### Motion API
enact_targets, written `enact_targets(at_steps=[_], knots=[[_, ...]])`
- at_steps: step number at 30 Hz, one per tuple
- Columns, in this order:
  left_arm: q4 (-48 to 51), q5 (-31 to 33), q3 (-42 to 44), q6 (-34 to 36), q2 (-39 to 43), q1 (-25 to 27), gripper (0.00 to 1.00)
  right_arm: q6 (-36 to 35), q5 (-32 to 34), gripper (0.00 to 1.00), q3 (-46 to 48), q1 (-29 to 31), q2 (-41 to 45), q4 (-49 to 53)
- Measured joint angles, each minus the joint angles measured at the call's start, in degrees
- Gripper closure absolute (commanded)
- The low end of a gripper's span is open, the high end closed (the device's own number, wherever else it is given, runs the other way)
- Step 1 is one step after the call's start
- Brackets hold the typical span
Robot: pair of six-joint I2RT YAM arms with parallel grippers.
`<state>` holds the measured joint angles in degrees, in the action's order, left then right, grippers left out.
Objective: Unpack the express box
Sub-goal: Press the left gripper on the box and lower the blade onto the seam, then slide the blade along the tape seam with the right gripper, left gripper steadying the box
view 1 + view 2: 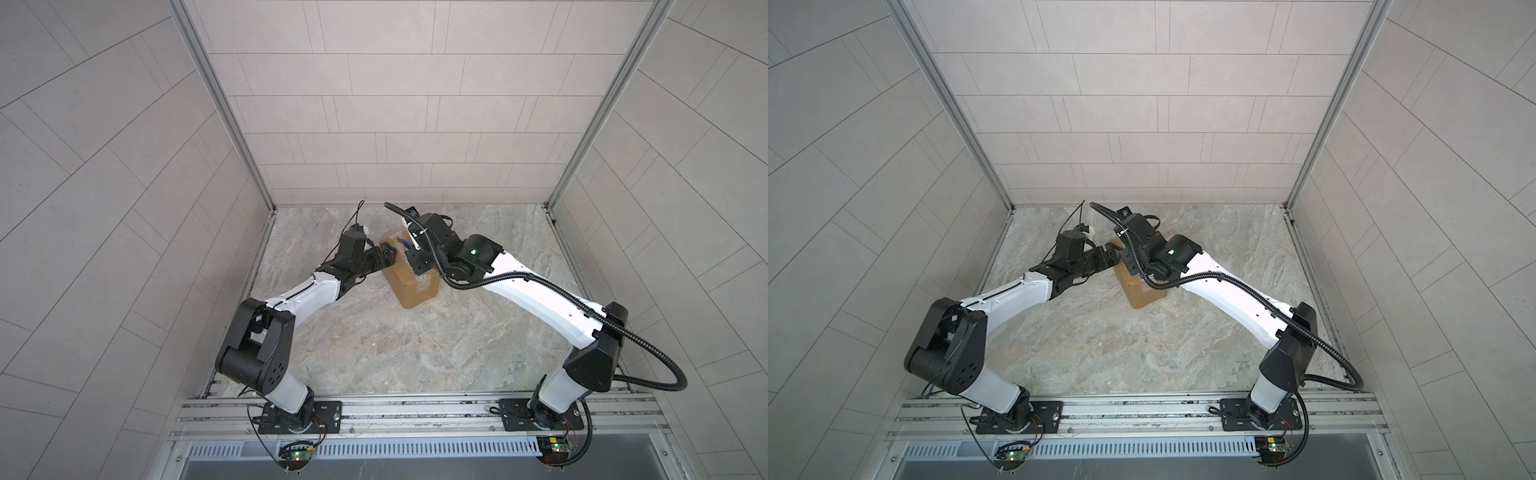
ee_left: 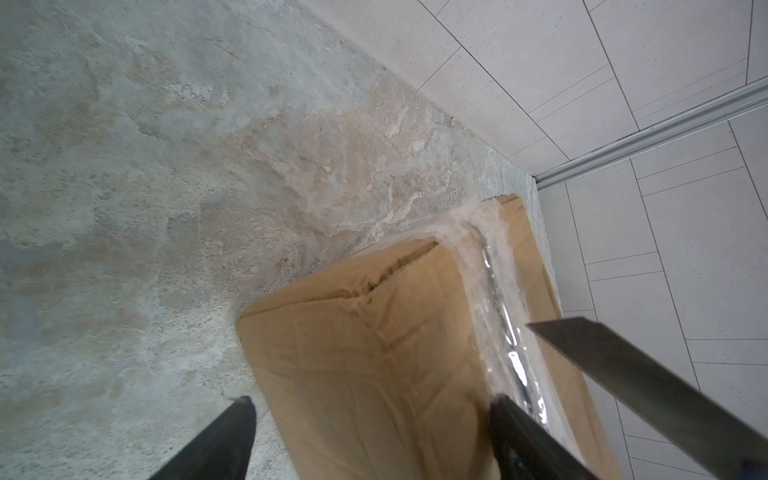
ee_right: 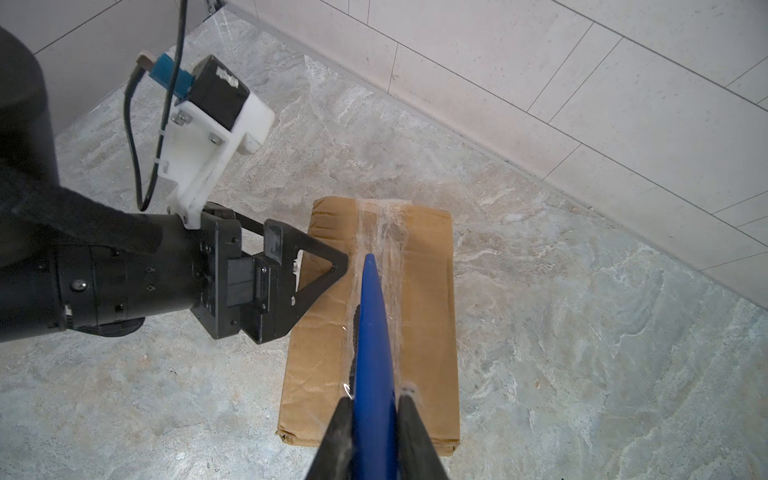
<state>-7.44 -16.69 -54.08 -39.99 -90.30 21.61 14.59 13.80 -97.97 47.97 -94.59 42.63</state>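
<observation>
Left tool [image 2: 370, 400] astride express box [image 2: 357, 328] edge

Both arms rise from the near edge of the bench [image 1: 415, 353], bend at the elbow and lean in toward its far middle, wrists nearly meeting. The left arm [image 1: 303, 291] reaches in low, its end effector [image 2: 370, 403] level, jaws spread wide. The right arm [image 1: 536, 291] tips its wrist downward, its end effector [image 3: 374, 419] pinched tight on a knife [image 3: 372, 332].
</observation>
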Motion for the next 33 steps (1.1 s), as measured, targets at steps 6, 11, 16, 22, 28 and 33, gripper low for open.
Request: enact_targets(at_steps=[6, 11, 16, 22, 28, 33], knots=[[-1.0, -0.2, 0.0, 0.0, -0.6, 0.0, 0.12, -0.8, 1.1, 1.00, -0.4, 0.0, -1.0, -0.2], [-1.8, -0.3, 0.0, 0.0, -1.0, 0.0, 0.12, -1.1, 1.8, 1.00, -0.4, 0.0, -1.8, -0.2], [-2.0, -0.3, 0.0, 0.0, -1.0, 0.0, 0.13, -1.1, 2.2, 1.00, -0.2, 0.1, -2.2, -0.7], [-2.2, -0.3, 0.0, -0.1, -1.0, 0.0, 0.15, -1.3, 2.6, 1.00, 0.0, 0.4, -2.3, -0.9], [-2.5, -0.5, 0.0, -0.2, -1.3, 0.0, 0.16, -1.9, 3.8, 1.00, 0.0, 0.8, -2.6, -0.9], [-2.5, -0.4, 0.0, -0.2, -1.3, 0.0, 0.16, -2.2, 4.5, 1.00, 0.2, 1.2, -2.6, -0.9]])
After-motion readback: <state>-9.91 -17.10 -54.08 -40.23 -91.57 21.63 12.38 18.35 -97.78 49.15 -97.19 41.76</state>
